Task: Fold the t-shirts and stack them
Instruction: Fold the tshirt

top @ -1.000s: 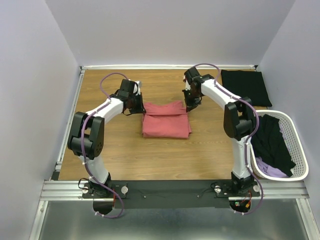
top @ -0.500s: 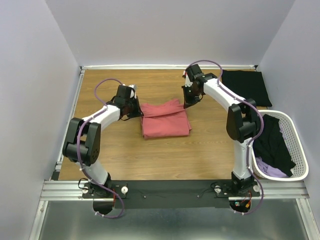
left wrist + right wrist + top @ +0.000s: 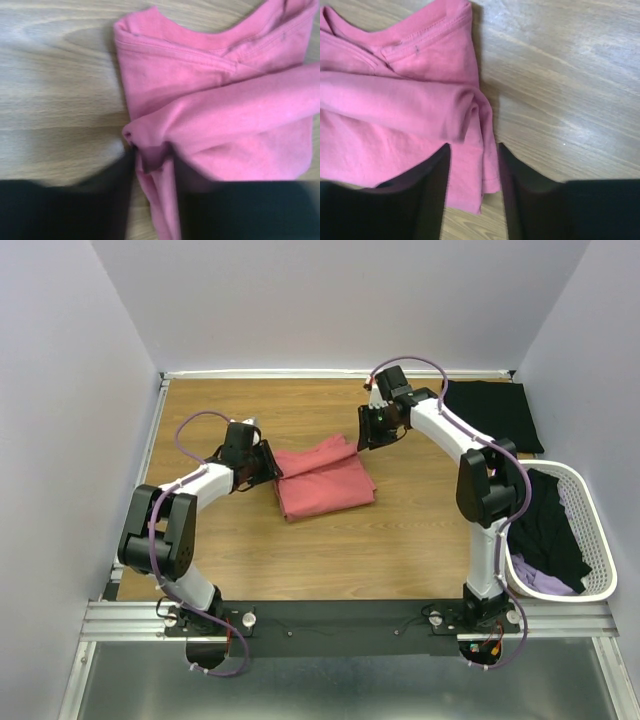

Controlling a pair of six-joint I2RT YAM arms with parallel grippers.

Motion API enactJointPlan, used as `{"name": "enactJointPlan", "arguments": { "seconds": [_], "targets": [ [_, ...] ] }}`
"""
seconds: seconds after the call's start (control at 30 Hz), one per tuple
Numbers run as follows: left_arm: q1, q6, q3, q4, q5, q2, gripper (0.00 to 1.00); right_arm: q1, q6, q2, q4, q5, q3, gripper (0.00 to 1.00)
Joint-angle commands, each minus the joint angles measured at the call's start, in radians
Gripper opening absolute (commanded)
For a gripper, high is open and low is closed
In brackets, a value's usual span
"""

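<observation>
A coral-pink t-shirt [image 3: 322, 478] lies folded and slightly askew in the middle of the wooden table. My left gripper [image 3: 270, 464] sits at its left edge. In the left wrist view its jaws [image 3: 154, 160] are open, with a loose fold of pink cloth [image 3: 215, 100] lying between them. My right gripper [image 3: 368, 430] is at the shirt's far right corner. It is open too [image 3: 474, 150], its fingers empty above the pink shirt [image 3: 395, 110] on the table. A black t-shirt [image 3: 490, 412] lies folded at the back right.
A white slatted basket [image 3: 600, 550] stands at the right edge, holding a black garment [image 3: 548, 525] and a lilac one [image 3: 535, 580]. Walls close in the table on the left, back and right.
Both grippers have opened and let go of the coral-pink shirt. The left arm drew left and nearer, the right arm went farther back, and the shirt now lies turned a little.
</observation>
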Motion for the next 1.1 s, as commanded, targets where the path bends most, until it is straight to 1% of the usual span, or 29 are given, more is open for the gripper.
{"name": "enactJointPlan", "arguments": {
  "seconds": [0.0,0.03,0.07,0.1,0.13,0.27,0.3,0.33,0.37,0.4,0.43,0.5,0.53,0.67,0.73,0.77,0.93,1.03,1.07],
  "targets": [
    [0.012,-0.013,0.017,0.032,-0.057,0.001,0.65,-0.005,-0.002,-0.033,0.041,-0.003,-0.008,0.53],
    [0.012,-0.008,0.021,0.033,-0.054,-0.007,0.72,0.001,-0.004,-0.048,0.046,0.007,-0.025,0.56],
    [0.012,-0.002,0.027,0.032,-0.054,-0.016,0.87,0.004,-0.001,-0.065,0.052,0.015,-0.036,0.56],
    [0.012,0.007,0.028,0.028,-0.062,-0.041,0.92,0.008,0.001,-0.103,0.058,0.018,-0.048,0.56],
    [0.012,0.012,0.024,0.021,-0.065,-0.059,0.94,0.022,0.004,-0.119,0.069,0.017,-0.078,0.56],
    [0.002,0.017,-0.005,-0.004,-0.086,-0.163,0.95,0.067,0.015,-0.175,0.110,-0.011,-0.155,0.54],
    [-0.008,0.015,-0.012,-0.007,-0.106,-0.204,0.92,0.077,0.021,-0.180,0.135,-0.022,-0.166,0.52],
    [-0.042,0.012,-0.015,-0.025,-0.120,-0.220,0.88,0.084,0.035,-0.176,0.144,-0.046,-0.175,0.50],
    [-0.068,0.012,-0.013,-0.036,-0.132,-0.231,0.80,0.088,0.042,-0.171,0.156,-0.062,-0.186,0.48],
    [-0.089,0.012,-0.010,-0.048,-0.160,-0.248,0.76,0.091,0.045,-0.163,0.173,-0.075,-0.186,0.43],
    [-0.128,0.009,-0.012,-0.060,-0.168,-0.249,0.65,0.100,0.047,-0.144,0.178,-0.095,-0.183,0.42],
    [-0.146,0.001,-0.018,-0.057,-0.166,-0.234,0.57,0.104,0.047,-0.119,0.194,-0.114,-0.171,0.37],
    [-0.152,0.000,-0.022,-0.051,-0.168,-0.220,0.50,0.104,0.051,-0.094,0.201,-0.126,-0.165,0.36],
    [-0.153,0.021,0.025,-0.027,-0.168,-0.110,0.39,0.104,0.045,-0.035,0.225,-0.158,-0.117,0.34],
    [-0.145,0.035,0.068,-0.019,-0.184,-0.026,0.37,0.102,0.044,0.019,0.238,-0.171,-0.074,0.33],
    [-0.140,0.047,0.118,-0.021,-0.204,0.037,0.36,0.102,0.044,0.034,0.241,-0.177,-0.062,0.33],
    [-0.088,0.060,0.244,-0.019,-0.198,0.200,0.35,0.076,0.059,0.130,0.288,-0.180,-0.017,0.33],
    [-0.061,0.072,0.300,-0.019,-0.183,0.260,0.35,0.038,0.102,0.134,0.345,-0.186,-0.028,0.33],
    [-0.056,0.078,0.323,-0.022,-0.183,0.266,0.37,0.027,0.117,0.133,0.362,-0.186,-0.043,0.33]
  ]
}}
